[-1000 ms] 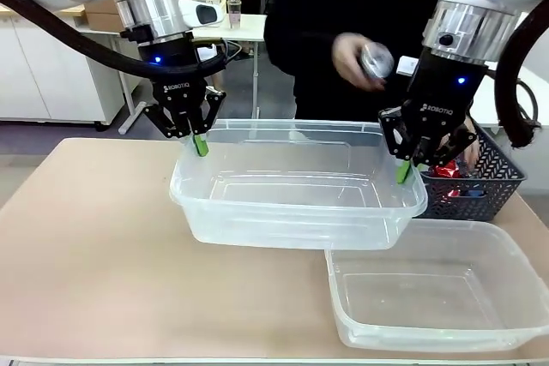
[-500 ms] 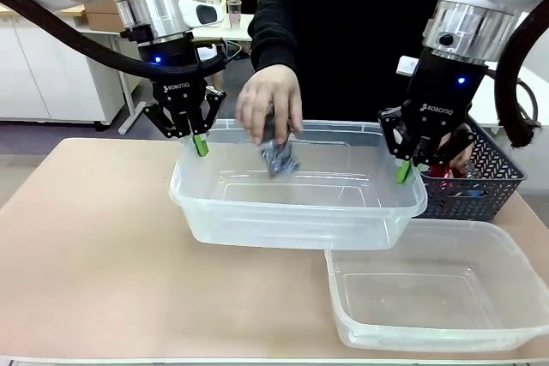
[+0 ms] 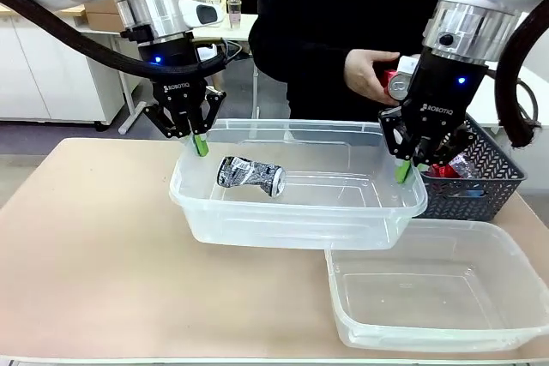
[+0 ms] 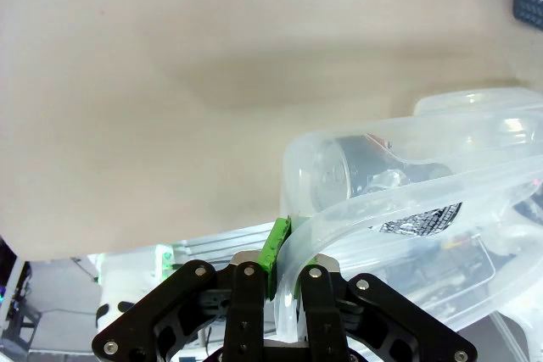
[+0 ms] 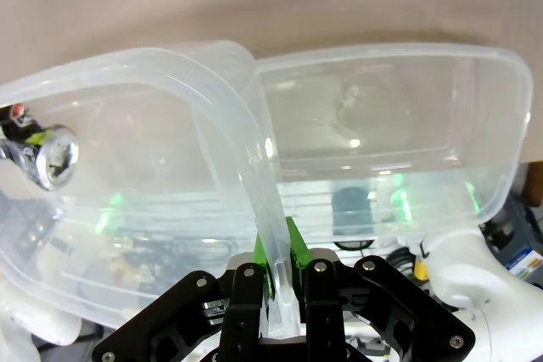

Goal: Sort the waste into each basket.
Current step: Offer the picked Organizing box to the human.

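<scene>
Front view: two clear tubs, one dark can and one grey basket [image 3: 491, 179]. The left jaws and right jaws, both marked ROBOTIQ, are each clamped tight on the rim of the far tub [image 3: 296, 231], one at each of its short ends. The dark can [image 3: 250, 176] lies on its side inside, between the jaws and nearer the left ones. The second tub [image 3: 429, 332] sits at the worktop's [image 3: 86, 255] near right corner. A person's hand [image 3: 367, 75] holds a red can [image 3: 395, 83] just behind the right jaws.

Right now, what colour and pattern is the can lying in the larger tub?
The can is black with white markings; clearest in front view.
</scene>
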`<state>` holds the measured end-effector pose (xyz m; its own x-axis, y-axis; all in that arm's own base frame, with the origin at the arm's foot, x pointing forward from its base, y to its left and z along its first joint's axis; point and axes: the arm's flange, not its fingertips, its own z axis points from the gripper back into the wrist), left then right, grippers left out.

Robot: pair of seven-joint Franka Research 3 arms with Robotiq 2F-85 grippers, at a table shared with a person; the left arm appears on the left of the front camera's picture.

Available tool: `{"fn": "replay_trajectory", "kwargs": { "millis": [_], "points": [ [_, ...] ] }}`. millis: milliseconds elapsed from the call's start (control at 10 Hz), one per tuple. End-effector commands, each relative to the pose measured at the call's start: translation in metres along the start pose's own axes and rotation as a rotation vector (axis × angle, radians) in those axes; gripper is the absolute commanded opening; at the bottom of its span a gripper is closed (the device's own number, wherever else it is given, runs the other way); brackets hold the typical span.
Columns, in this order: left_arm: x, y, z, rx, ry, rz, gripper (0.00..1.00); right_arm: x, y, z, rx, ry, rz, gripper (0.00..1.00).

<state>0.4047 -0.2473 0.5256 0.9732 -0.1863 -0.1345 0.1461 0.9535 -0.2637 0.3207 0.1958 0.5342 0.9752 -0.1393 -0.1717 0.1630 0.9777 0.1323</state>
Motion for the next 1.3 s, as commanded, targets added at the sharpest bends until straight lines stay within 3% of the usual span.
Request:
{"fn": "replay_trajectory", "kwargs": {
  "millis": [0, 1200],
  "points": [
    [-0.0037, -0.0006, 0.0079, -0.014, -0.015, 0.003, 0.06, 0.0023, -0.004, 0.0002, 0.003, 0.002, -0.005, 0.07],
    [-0.0037, -0.0006, 0.0079, -0.014, -0.015, 0.003, 0.06, 0.0023, -0.004, 0.0002, 0.003, 0.002, -0.005, 0.07]
  ]
}}
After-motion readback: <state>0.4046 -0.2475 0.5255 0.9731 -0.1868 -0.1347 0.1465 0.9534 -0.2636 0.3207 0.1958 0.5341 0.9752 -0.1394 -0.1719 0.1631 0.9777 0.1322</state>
